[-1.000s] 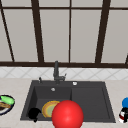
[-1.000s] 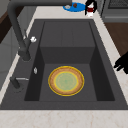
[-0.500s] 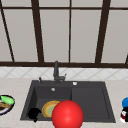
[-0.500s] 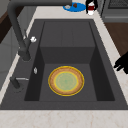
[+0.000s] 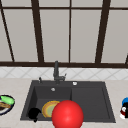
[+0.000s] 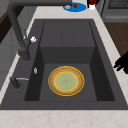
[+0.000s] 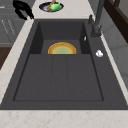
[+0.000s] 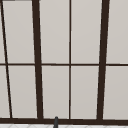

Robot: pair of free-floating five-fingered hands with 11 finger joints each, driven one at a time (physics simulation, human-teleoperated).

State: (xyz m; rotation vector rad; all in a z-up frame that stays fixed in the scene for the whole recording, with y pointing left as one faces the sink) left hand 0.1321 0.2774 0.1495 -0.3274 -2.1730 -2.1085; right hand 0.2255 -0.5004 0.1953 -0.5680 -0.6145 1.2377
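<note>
**sinkwatcher:** Anything different from a second ago? To me the left hand [image 5: 33, 113] hasn't budged. It's parked over the front lip of the sink [image 6: 67, 32], same as before.

**dishpit_dan:** Yep, only the right hand moved. The plate [image 6: 66, 80] is in the same spot too, so no contact and no pickup has started. For the left hand it reads as a pause more than progress.

**sinkwatcher:** What are its fingers [image 6: 119, 65] doing?

**dishpit_dan:** They're spread apart and loosely bent, wrapped around nothing. The plate lies flat on the basin floor, below the fingertips and out past them toward the faucet [image 6: 18, 37] side, clearly apart from them. From the front it's just to the right of the fingers, with a big red ball [image 5: 67, 115] covering its right edge.
</note>
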